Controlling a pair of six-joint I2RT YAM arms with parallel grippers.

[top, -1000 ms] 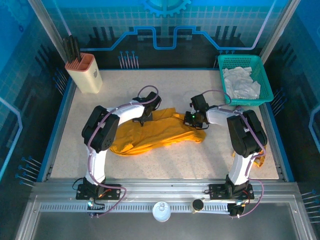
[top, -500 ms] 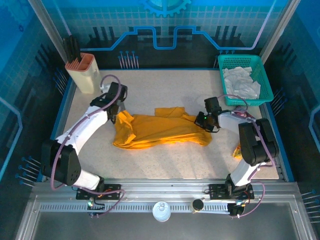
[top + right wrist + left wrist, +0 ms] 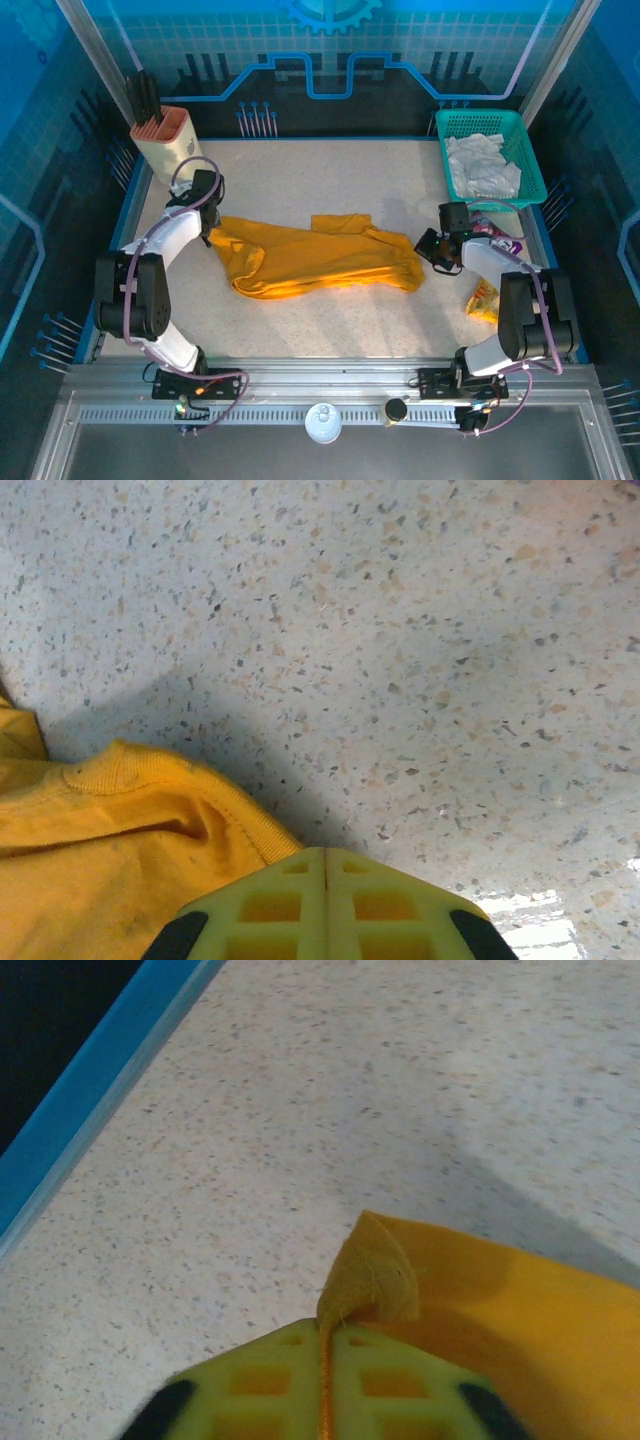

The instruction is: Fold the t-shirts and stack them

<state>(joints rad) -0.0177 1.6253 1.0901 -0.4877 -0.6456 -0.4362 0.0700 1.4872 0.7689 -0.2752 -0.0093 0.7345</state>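
Two t-shirts are in play, and neither is folded or stacked.

Top external view: the mustard-orange t-shirt (image 3: 320, 262) lies rumpled and stretched sideways across the centre of the table (image 3: 330, 175). The pale white-grey t-shirt (image 3: 480, 165) sits bunched in the teal basket (image 3: 480, 116) at upper right. The left gripper (image 3: 212, 230) meets the orange shirt's left end, and the right gripper (image 3: 432, 250) meets its right end. By my assessment this is the spreading stage only; every fold and the stacking remain.

Left wrist view: the pads (image 3: 270, 1385) pinch a thin orange cloth edge, with a corner curling up above them.

Right wrist view: the pads (image 3: 385, 910) are pressed together beside the shirt's hem at lower left. The frame's bottom edge cuts them off, so it cannot be told whether cloth is trapped beneath.
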